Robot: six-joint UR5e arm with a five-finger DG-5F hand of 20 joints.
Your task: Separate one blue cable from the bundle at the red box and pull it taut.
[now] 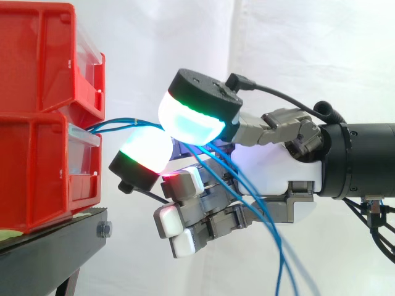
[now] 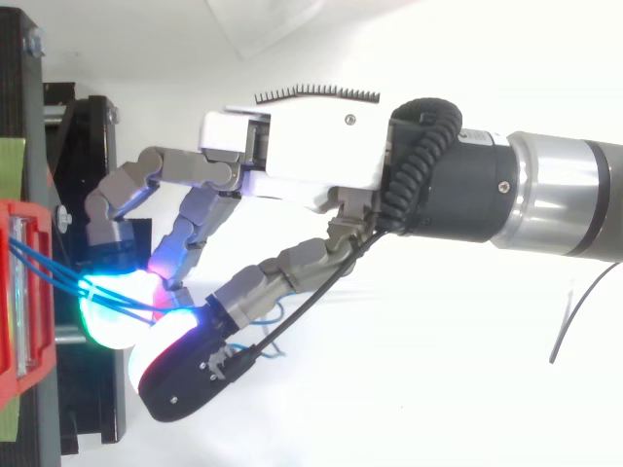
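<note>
Side view. The hand (image 1: pixel 271 166) comes in from the right edge and reaches mid-frame with its fingers curled. A pad glowing cyan-green (image 1: pixel 188 120) sits at upper centre. Another pad, glowing green to red (image 1: pixel 145 148), lies just below and to its left. The pads close on the blue cables (image 1: pixel 117 125), which pass between them. The other fingers curl underneath with white tips. The cables leave the front of the lower bin (image 1: pixel 37 172) at the left and run roughly level to the pads. They then cross in front of the palm and hang toward the lower right. Several strands show, and it cannot be told whether one is apart from the rest. The lower bin carries an upper bin (image 1: pixel 43 61) and stands on the black stand (image 1: pixel 55 246) at lower left, with the white curtain (image 1: pixel 296 49) behind.

Top view. The hand (image 2: pixel 311 156) extends from the right edge. The cables (image 2: pixel 49 272) run from the bin (image 2: pixel 15 370) at the left edge to the glowing pads at lower left.
</note>
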